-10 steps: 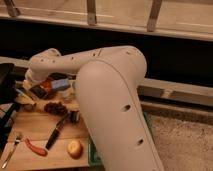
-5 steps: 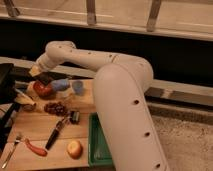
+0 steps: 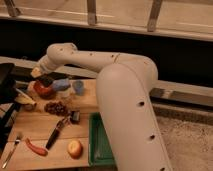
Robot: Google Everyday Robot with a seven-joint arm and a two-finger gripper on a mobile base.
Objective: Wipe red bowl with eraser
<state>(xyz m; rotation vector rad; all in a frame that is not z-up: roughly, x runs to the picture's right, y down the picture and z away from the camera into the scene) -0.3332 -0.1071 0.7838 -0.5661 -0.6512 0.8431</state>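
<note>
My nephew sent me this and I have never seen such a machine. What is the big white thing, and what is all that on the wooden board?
The big white shape is a robot's arm, seen from a single camera looking down past it. The arm reaches to the far left, where its small black tool is shut, right above a red bowl; it looks meant to wipe that bowl. Whether the tool touches the bowl is hard to tell.

On the wooden table lie a light-blue block beside the bowl, a bunch of dark grapes, a black-handled knife, a red chilli, an apple and a fork at the left edge. A green tray sits partly hidden behind the arm.
</note>
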